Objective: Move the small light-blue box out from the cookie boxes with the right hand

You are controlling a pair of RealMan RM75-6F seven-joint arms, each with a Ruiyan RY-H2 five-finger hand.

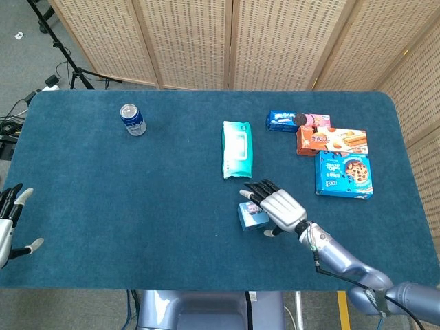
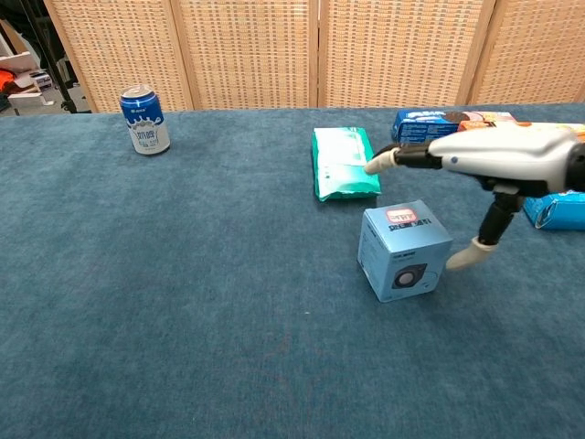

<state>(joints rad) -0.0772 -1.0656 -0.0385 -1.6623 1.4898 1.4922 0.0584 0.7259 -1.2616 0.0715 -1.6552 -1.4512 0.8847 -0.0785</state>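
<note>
The small light-blue box point(image 1: 250, 217) point(image 2: 403, 250) stands on the blue cloth near the front middle, well clear of the cookie boxes. My right hand point(image 1: 280, 208) point(image 2: 501, 157) hovers over its right side with the fingers stretched out flat above it. The thumb point(image 2: 463, 256) hangs beside the box's right face, and I see no grip on it. The cookie boxes lie at the back right: a blue Oreo box point(image 1: 283, 120) point(image 2: 422, 127), an orange box point(image 1: 332, 140) and a blue cookie box point(image 1: 344, 174) point(image 2: 558, 209). My left hand point(image 1: 9, 224) is at the far left edge, fingers apart and empty.
A green wipes pack point(image 1: 237, 149) point(image 2: 344, 163) lies just behind the light-blue box. A blue drink can point(image 1: 133, 119) point(image 2: 144, 120) stands at the back left. Folding screens close off the far side of the table point(image 1: 103, 206).
</note>
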